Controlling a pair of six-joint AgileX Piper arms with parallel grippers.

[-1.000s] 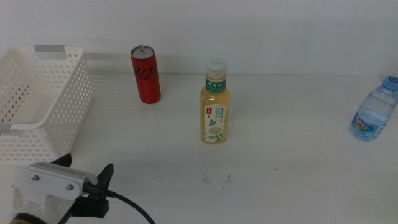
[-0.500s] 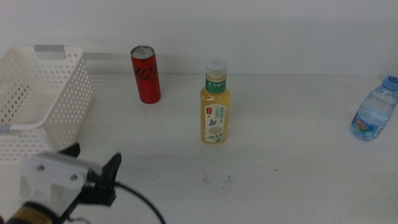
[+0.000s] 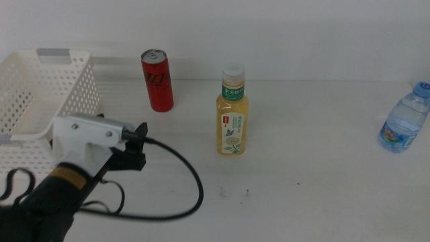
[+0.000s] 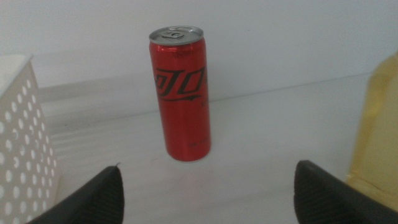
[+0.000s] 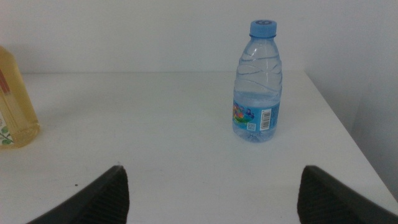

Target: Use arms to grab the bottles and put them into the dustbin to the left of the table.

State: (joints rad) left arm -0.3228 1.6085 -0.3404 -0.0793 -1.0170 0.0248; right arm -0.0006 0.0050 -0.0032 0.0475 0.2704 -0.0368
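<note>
A red soda can (image 3: 157, 81) stands upright at the back of the table (image 3: 322, 188), just right of the white perforated dustbin (image 3: 67, 101). My left gripper (image 3: 138, 144) hovers in front of the can, open, with nothing between its jaws. In the left wrist view the can (image 4: 181, 93) stands ahead of the open left gripper (image 4: 211, 180), the dustbin wall (image 4: 22, 143) beside it. The yellow tea bottle (image 3: 233, 114) stands mid-table and the blue-capped water bottle (image 3: 404, 119) at the far right. The right gripper (image 5: 214, 180) is open, facing the water bottle (image 5: 257, 84), and is outside the middle view.
A black cable (image 3: 191, 181) loops from the left arm over the table's front. The tea bottle's edge (image 4: 376, 130) shows beside the left jaws, and the tea bottle (image 5: 12, 106) also shows in the right wrist view. The table's right edge (image 5: 348, 124) runs to the right of the water bottle.
The left arm has risen from the lower left corner and moved forward and right toward the red can. The bottles and dustbin have not moved.
</note>
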